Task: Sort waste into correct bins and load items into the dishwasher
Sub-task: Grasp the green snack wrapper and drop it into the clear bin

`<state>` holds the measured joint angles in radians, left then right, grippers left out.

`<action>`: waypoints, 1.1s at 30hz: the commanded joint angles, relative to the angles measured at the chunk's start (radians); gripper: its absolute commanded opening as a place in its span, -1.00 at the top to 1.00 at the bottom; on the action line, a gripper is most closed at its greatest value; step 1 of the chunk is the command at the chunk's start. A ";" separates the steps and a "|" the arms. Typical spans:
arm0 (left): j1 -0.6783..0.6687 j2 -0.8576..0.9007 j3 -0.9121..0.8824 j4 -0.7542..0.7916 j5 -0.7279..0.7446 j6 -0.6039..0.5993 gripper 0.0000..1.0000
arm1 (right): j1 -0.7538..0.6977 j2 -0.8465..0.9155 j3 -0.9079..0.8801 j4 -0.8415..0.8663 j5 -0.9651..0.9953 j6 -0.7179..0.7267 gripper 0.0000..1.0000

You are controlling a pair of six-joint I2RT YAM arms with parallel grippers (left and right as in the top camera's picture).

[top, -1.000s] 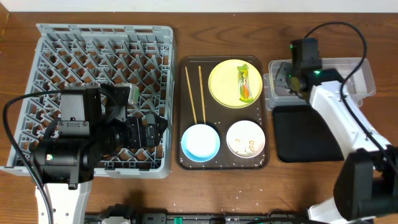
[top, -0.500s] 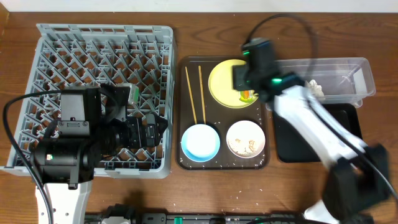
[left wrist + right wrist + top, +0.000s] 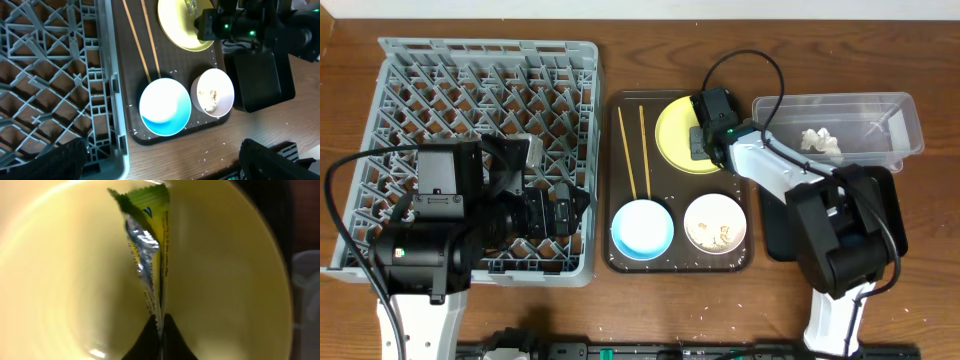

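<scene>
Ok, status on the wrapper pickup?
Right tool shut on wrapper, over the yellow plate. Left tool open, by the rack. Tissue already in clear tub. Nothing in the way.

The right hand [image 3: 160,324] is down low inside the yellow plate [image 3: 672,140], pinched on the snack wrapper [image 3: 147,245], with the plate's shallow rim all around it. Back toward its arm's base stand the white bowl [image 3: 715,222] and the blue bowl [image 3: 642,228], with hardly any gap between them. Open bench [image 3: 720,300] shows past them. To the hand's left the chopsticks [image 3: 632,150] lie flat, and beyond them is the dish rack [image 3: 490,100] wall. To its right the clear tub [image 3: 880,100] stands open-topped with a tissue [image 3: 820,141] in it. The arm covers much of the black tray [image 3: 775,215].
</scene>
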<state>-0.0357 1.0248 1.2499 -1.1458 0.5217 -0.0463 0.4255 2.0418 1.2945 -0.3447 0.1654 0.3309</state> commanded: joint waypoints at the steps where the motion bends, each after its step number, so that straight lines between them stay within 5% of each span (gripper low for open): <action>1: -0.004 0.000 0.016 -0.002 0.010 0.020 -0.96 | 0.000 -0.116 0.015 -0.024 -0.093 0.010 0.98; 8: -0.004 0.000 0.016 -0.002 0.010 0.020 -0.96 | -0.107 -0.425 0.015 -0.181 0.042 0.299 0.98; 13: -0.004 0.000 0.016 -0.001 0.010 0.020 -0.96 | -0.244 -0.447 0.012 -0.301 0.161 0.391 0.98; 19: -0.004 0.000 0.016 -0.002 0.010 0.020 -0.96 | -0.356 -0.331 0.010 -0.298 0.085 0.357 0.83; 21: -0.004 0.000 0.016 -0.002 0.010 0.020 -0.96 | -0.376 -0.325 0.011 -0.285 -0.022 0.283 0.28; 23: -0.004 0.000 0.016 -0.001 0.010 0.020 -0.96 | -0.391 -0.351 0.028 -0.295 -0.135 0.216 0.07; 33: -0.004 0.000 0.016 -0.002 0.010 0.020 -0.96 | -0.272 -0.666 0.042 -0.553 -0.370 0.066 0.07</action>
<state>-0.0357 1.0248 1.2499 -1.1454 0.5220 -0.0441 0.0902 1.4563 1.3159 -0.8291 -0.1066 0.4847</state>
